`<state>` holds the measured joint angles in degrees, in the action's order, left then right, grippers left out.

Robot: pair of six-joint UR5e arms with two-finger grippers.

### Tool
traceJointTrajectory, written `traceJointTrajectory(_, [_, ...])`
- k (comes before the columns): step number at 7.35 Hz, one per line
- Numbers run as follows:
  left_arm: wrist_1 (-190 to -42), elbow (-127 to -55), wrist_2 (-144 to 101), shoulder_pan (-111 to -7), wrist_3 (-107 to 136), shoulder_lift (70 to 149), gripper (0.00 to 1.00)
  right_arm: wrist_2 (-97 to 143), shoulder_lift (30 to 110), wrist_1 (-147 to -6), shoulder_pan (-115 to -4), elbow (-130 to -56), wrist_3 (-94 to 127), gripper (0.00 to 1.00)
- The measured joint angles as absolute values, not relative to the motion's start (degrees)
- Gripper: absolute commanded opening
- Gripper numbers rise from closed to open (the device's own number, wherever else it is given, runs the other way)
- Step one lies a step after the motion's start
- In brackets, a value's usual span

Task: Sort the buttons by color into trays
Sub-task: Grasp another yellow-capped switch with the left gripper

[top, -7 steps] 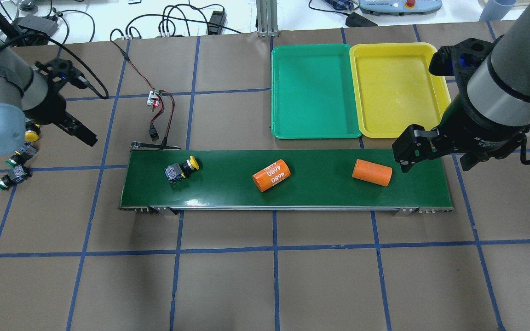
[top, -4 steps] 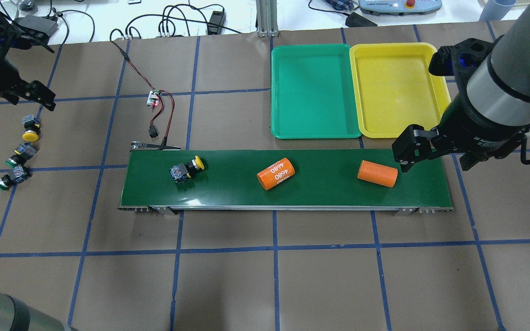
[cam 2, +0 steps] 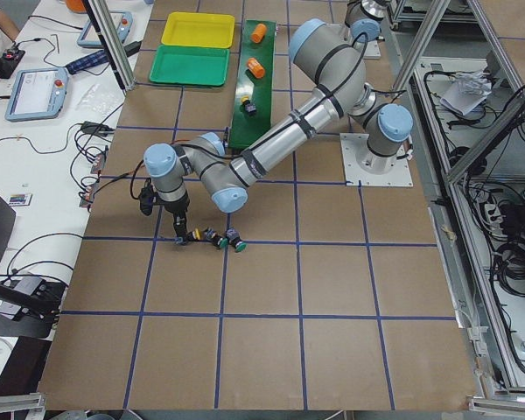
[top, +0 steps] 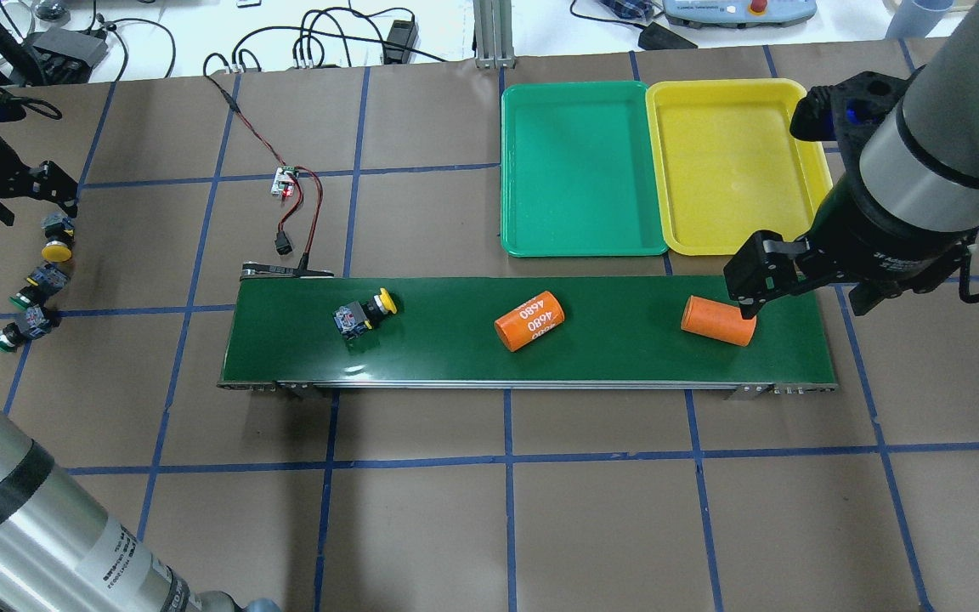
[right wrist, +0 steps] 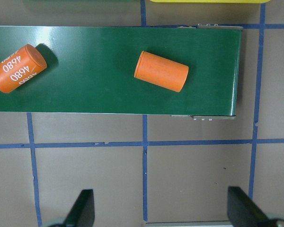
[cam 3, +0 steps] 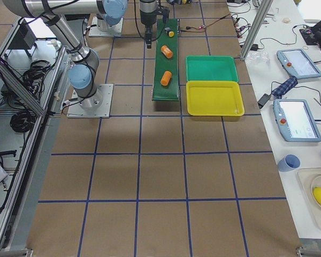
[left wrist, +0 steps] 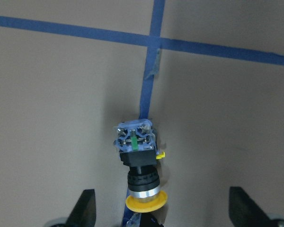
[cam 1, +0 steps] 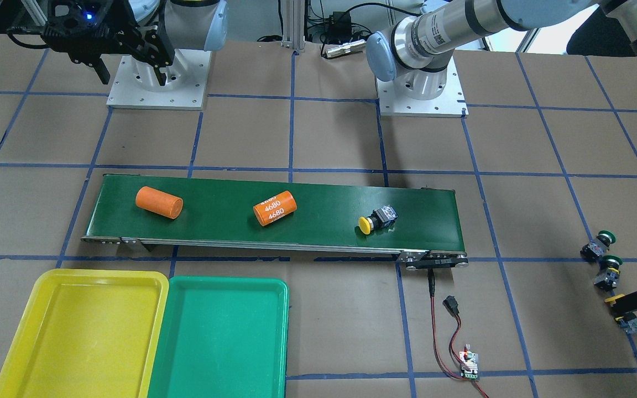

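Note:
A yellow button (top: 364,314) lies on its side on the conveyor belt (top: 455,353), also in the front view (cam 1: 376,218). A second yellow button (top: 56,240) and two green buttons (top: 35,285) (top: 20,329) lie on the table at far left. My left gripper (top: 31,204) is open just behind that yellow button; in the wrist view the button (left wrist: 139,161) lies between the fingers (left wrist: 85,210). My right gripper (top: 808,285) is open and empty above the belt's right end. The green tray (top: 579,170) and the yellow tray (top: 736,161) hold nothing.
Two orange cylinders lie on the belt, one marked 4680 (top: 529,320) and a plain one (top: 717,320) beside my right gripper. A small circuit board with red and black wires (top: 285,183) sits behind the belt's left end.
The belt has carried the yellow button and both cylinders to the right. My left gripper has swung forward and left, to just behind the table's yellow button. The right arm has not moved.

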<state>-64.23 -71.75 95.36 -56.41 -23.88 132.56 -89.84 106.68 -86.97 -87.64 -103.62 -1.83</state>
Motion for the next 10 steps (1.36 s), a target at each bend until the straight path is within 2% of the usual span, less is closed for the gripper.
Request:
traceJointTrajectory(2, [-62.80, -71.15, 95.26, -56.17, -23.83, 135.26, 0.90, -89.51, 106.11, -87.68, -87.38, -103.44, -1.34, 1.00])
traceJointTrajectory(3, [-62.54, -70.64, 95.20, -56.13, -24.02, 135.98, 0.50, -89.49, 105.86, -87.94, -87.16, -102.94, -1.21, 1.00])
traceJointTrajectory(4, [-62.52, -70.06, 95.12, -56.10, -24.19, 136.52, 0.15, -89.97, 105.64, -88.02, -86.99, -102.52, -1.31, 1.00])
traceJointTrajectory(5, [-62.66, -69.66, 95.06, -56.08, -24.22, 136.75, 0.00, -90.53, 105.13, -88.00, -86.97, -102.63, -1.42, 1.00])
traceJointTrajectory(8, [-64.97, -68.62, 94.38, -56.26, -24.02, 136.06, 0.00, -90.78, 104.99, -87.88, -87.06, -102.96, -1.02, 1.00])
traceJointTrajectory(10, [-77.60, -67.59, 91.20, -57.52, -22.86, 131.16, 0.00, -90.62, 105.33, -87.92, -87.15, -103.00, -1.10, 1.00])
